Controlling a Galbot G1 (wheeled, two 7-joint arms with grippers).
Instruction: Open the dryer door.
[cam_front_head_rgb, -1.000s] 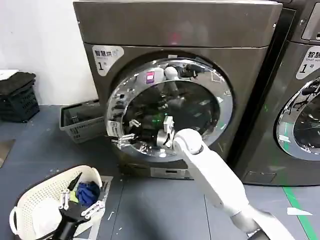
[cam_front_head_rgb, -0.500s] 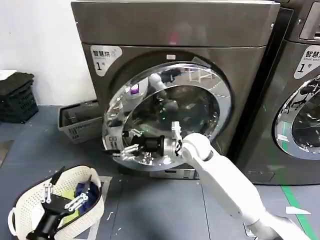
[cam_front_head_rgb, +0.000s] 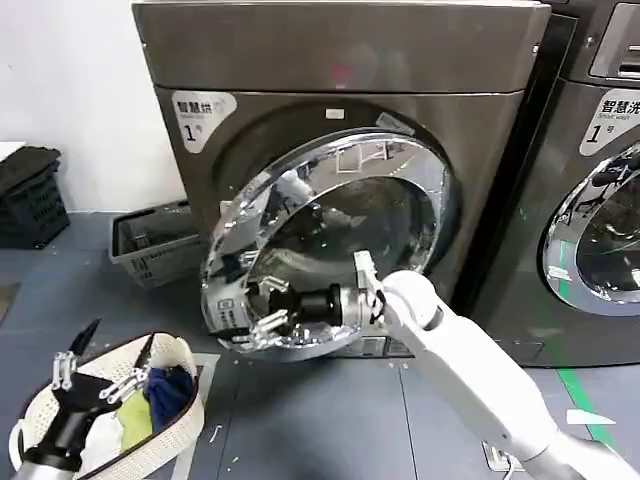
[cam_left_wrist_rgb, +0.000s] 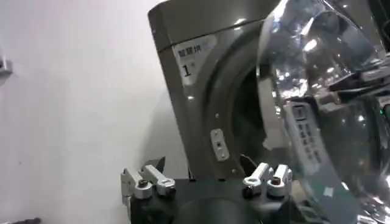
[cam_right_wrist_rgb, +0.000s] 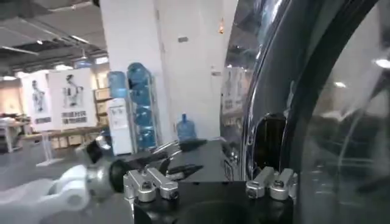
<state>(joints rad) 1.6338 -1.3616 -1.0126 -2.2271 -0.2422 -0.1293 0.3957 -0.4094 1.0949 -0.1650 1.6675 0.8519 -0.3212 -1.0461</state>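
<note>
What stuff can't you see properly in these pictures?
- Inside the drum: in the head view the half-open dryer door covers the opening.
- Where the right gripper meets the door's edge: head view, lost among chrome reflections, so any contact is unclear.
- Items in the laundry basket: head view, the left gripper hangs in front and the picture's lower edge cuts it off.
- Neighbouring machine: head view, cut by the right edge.

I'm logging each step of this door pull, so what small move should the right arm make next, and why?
Probably keep swinging the dryer door outward. Its latch side already stands off the dryer front in the head view, but only partway, and the right end effector sits at the chrome ring's lower left edge. The left end effector hangs over the laundry basket, idle.
</note>
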